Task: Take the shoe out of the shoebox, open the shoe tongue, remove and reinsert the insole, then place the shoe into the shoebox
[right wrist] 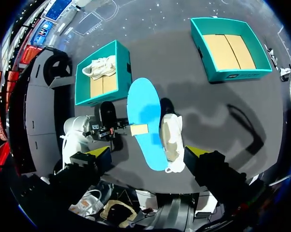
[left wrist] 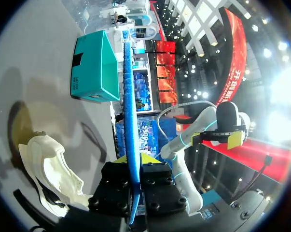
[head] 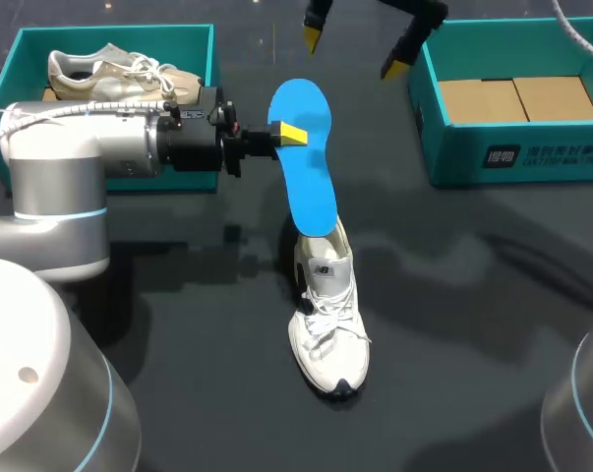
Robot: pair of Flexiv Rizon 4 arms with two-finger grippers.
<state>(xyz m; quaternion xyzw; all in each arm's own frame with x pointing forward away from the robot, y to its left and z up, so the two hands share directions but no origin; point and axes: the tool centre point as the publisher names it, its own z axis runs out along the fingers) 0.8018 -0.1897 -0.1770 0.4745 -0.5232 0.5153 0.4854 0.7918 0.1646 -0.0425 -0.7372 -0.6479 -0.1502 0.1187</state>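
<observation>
Left arm stretched level from left edge. Left gripper clamped on one blue insole, upper centre, lower end at white shoe, lower centre. Right gripper held top centre, fingers spread, empty. Two shoes counted: second shoe in upper-left shoebox. Two shoeboxes: other shoebox upper right.

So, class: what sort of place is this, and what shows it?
Probably a robot workbench for shoe-handling practice: a dark table with two teal shoeboxes, a white shoe on it, and the left gripper holding a blue insole.
</observation>
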